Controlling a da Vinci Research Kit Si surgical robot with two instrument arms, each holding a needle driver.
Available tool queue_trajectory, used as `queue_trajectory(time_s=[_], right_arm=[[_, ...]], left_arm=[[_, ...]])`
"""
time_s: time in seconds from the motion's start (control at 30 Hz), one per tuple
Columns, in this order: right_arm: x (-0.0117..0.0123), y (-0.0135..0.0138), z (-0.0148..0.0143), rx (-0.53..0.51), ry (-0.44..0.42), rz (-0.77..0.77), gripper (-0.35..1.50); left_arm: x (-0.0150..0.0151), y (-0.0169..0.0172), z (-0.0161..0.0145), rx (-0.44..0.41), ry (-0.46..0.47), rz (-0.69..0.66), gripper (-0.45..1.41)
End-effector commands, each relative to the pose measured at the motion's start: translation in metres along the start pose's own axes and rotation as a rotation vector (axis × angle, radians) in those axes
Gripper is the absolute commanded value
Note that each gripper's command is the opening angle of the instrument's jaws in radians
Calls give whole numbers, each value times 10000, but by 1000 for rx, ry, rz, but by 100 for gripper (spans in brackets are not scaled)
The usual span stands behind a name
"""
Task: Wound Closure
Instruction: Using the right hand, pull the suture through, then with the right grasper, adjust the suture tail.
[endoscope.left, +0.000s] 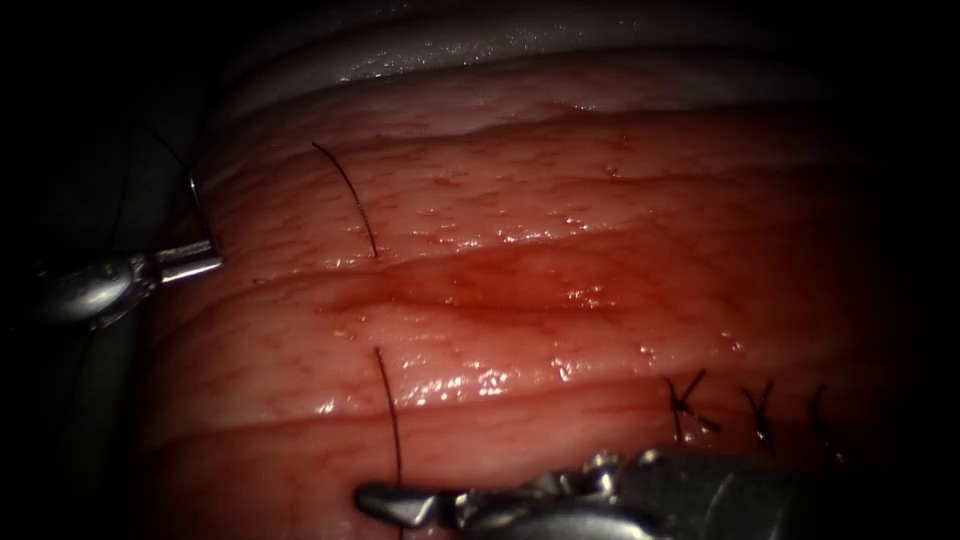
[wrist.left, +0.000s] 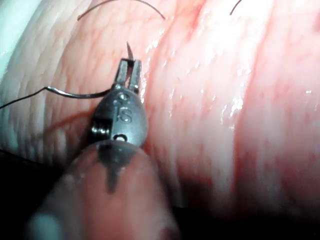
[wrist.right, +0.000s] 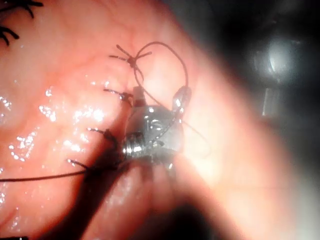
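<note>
The tissue (endoscope.left: 560, 200) lies as a broad, wet, ridged slab with darkness around it, its cut (endoscope.left: 480, 290) a shallow red furrow running across the middle. The left tool (endoscope.left: 190, 262), at the tissue's left edge, has its jaws closed on the needle (endoscope.left: 196, 205), gripped near one end so that the curve rises free above the jaws, clear of the tissue. The thread (endoscope.left: 350, 195) enters the tissue just above the cut and comes out below it, running down to the right tool (endoscope.left: 385, 500); whether that tool's jaws are closed cannot be told. Knotted stitches (endoscope.left: 690, 400) with cut ends sit just above its shaft.
</note>
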Motion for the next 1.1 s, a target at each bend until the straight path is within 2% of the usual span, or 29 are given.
queue_trajectory(time_s=[0.03, 0.27, 0.47, 0.5, 0.57, 0.63, 0.7, 0.87, 0.93, 1.1], right_arm=[[-17, 13, 1, -15, -15, -13, 148], [-52, 48, -21, -40, -83, -45, 148], [-65, 73, -36, -43, -134, -34, 148], [-67, 80, -37, -47, -145, 46, 146], [-73, 90, -36, -63, -163, 107, 146], [-82, 99, -34, -93, -185, 322, 146], [-92, 106, -29, -113, -211, 416, 148], [-120, 127, -20, -160, -265, 609, 135], [-134, 134, -14, -194, -276, 787, 133], [-167, 144, 7, -232, -302, 850, 140]], left_arm=[[-4, 1, 7, -2, 2, 0, -45], [-4, 0, 7, -2, 2, 0, -45], [-4, 0, 6, -2, 2, 0, -45], [-4, 0, 7, -2, 2, 0, -45], [-4, 0, 7, -2, 2, 0, -45], [-4, 1, 7, -2, 2, 0, -45], [-4, 1, 7, -1, 2, 0, -45], [-4, 0, 6, -2, 2, 0, -45], [-4, 0, 6, -2, 2, 0, -45], [-4, 0, 6, -2, 2, 0, -45]])
